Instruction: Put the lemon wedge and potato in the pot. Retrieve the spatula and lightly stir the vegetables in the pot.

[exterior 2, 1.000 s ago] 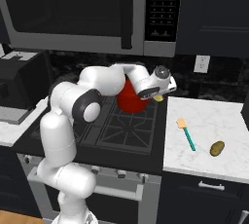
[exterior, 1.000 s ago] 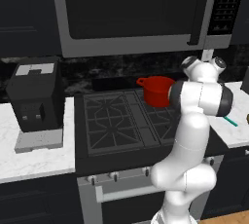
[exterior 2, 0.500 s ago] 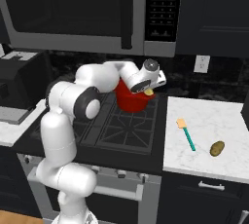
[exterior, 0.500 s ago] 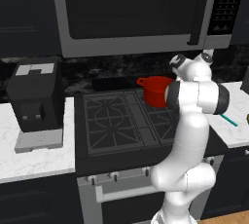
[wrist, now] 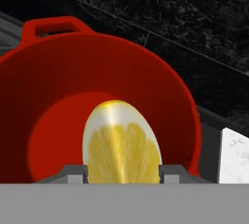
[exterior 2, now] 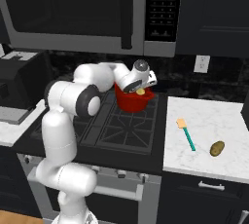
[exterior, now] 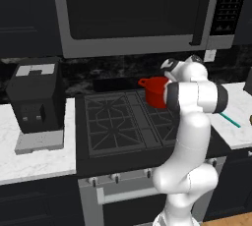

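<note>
The red pot (wrist: pixel 58 82) sits on the stove's back right burner, also visible as the pot (exterior 2: pixel 130 102) and the pot (exterior: pixel 155 93). My gripper (wrist: pixel 124 172) hangs just above its opening, shut on the yellow lemon wedge (wrist: pixel 121 145), which sits between the fingertips with its cut face toward the camera. From the right base the gripper (exterior 2: pixel 141 87) holds the lemon wedge (exterior 2: pixel 140 91) over the pot's rim. The teal spatula (exterior 2: pixel 186 134) and the brown potato (exterior 2: pixel 217 148) lie on the white counter to the right of the stove; the spatula (exterior: pixel 230 120) shows past my arm.
A black coffee machine (exterior: pixel 35 99) stands on the left counter. The microwave (exterior: pixel 133 14) hangs low above the stove (exterior: pixel 118 122). The white counter (exterior 2: pixel 209 116) runs right of the stove, under dark cabinets.
The hand has swung left from the stove's right side to above the pot, carrying the lemon wedge. Spatula and potato have not moved.
</note>
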{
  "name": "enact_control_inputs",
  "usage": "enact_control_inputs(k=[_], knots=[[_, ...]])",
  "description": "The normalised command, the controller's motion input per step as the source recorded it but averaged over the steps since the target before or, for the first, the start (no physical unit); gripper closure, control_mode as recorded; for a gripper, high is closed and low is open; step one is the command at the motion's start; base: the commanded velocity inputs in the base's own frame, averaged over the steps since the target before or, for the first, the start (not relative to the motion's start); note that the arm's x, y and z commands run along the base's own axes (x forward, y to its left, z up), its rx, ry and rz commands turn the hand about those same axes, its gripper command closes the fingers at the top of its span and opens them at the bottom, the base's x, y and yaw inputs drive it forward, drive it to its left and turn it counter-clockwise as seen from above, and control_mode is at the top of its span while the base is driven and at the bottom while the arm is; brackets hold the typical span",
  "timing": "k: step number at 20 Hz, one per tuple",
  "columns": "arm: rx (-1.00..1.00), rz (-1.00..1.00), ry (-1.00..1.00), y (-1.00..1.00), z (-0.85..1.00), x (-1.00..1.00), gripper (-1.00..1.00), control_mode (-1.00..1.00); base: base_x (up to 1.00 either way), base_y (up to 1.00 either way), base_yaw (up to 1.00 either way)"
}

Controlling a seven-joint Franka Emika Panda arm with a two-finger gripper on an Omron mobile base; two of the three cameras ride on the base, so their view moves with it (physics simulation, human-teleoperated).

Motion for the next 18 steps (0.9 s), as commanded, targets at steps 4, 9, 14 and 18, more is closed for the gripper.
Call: enact_control_inputs(k=[4,9,14,18], knots=[[0.00,0.00,0.00,0.29,-0.10,0.12,1.00,-1.00,0.00,0.00,0.00],[0.00,0.00,0.00,0.11,-0.15,0.17,1.00,-1.00,0.00,0.00,0.00],[0.00,0.00,0.00,0.17,-0.16,0.20,1.00,-1.00,0.00,0.00,0.00],[0.00,0.00,0.00,0.19,-0.15,0.24,-1.00,-1.00,0.00,0.00,0.00]])
